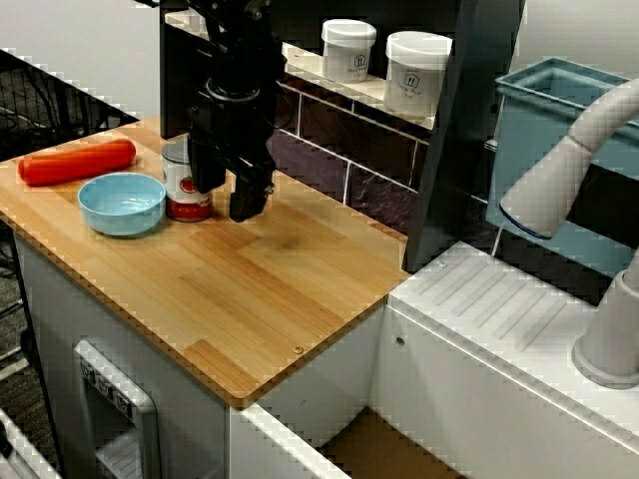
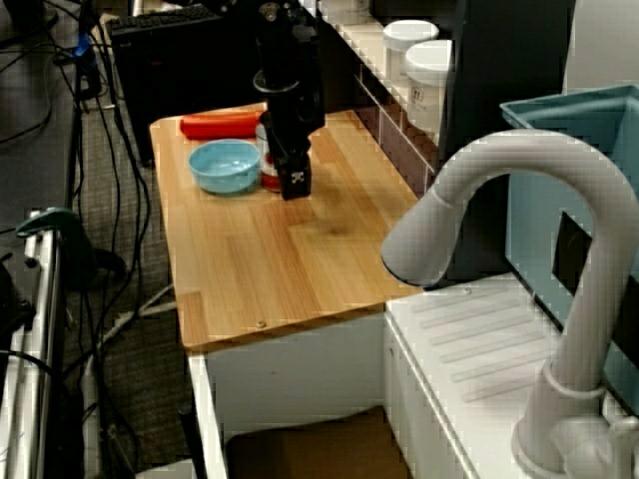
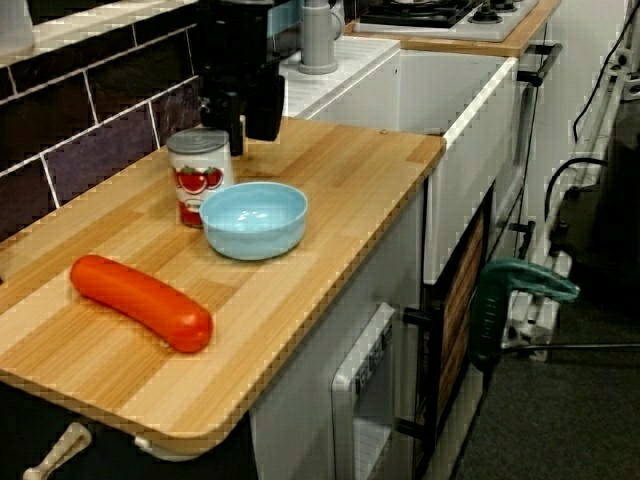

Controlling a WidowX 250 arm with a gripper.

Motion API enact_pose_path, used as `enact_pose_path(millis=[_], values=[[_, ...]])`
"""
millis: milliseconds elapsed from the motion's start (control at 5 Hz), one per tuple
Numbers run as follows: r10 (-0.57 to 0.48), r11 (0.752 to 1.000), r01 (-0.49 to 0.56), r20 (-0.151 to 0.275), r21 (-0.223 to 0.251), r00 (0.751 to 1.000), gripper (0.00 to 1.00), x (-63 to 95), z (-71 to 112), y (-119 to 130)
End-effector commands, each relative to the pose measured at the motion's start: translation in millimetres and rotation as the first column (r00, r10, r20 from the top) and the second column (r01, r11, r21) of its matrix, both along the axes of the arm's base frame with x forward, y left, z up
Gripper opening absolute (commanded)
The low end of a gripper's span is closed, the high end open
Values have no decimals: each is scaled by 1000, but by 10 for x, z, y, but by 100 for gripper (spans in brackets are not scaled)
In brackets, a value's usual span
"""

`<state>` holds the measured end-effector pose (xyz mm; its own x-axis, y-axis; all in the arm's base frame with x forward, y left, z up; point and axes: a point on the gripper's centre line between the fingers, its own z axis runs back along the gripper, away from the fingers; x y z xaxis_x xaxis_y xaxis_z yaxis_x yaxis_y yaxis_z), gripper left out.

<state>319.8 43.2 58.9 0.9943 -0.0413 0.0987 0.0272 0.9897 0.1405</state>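
pincer open beside the tomato tin, nothing picked up

the small cylindrical metal tin with a red tomato label (image 1: 178, 186) stands upright on the pale wooden countertop (image 1: 260, 289), near its back edge by the dark tiled wall. the black robot gripper (image 1: 228, 200) hangs low just beside the tin, on the side away from the bowl. its jaws are spread apart with nothing between them. whether one finger brushes the tin cannot be told. judging by this, no grasp has been made: the tin is not lifted, tipped or clamped.

the light blue round bowl (image 1: 122, 204) sits just in front of the tin and looks empty in the view from the counter's end. past it lies the long orange-red sausage-shaped thing (image 1: 78, 162). two white lidded jars (image 1: 348, 50) stand on the shelf above.
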Motion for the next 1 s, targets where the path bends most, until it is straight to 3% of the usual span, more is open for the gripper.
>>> enact_pose_path(millis=[0,400,800], values=[[-8,999,10,40,-32,999,100,47,339,42],[10,997,-2,88,-81,996,100,-33,761,77],[73,997,-69,112,-34,991,100,-84,841,486]])
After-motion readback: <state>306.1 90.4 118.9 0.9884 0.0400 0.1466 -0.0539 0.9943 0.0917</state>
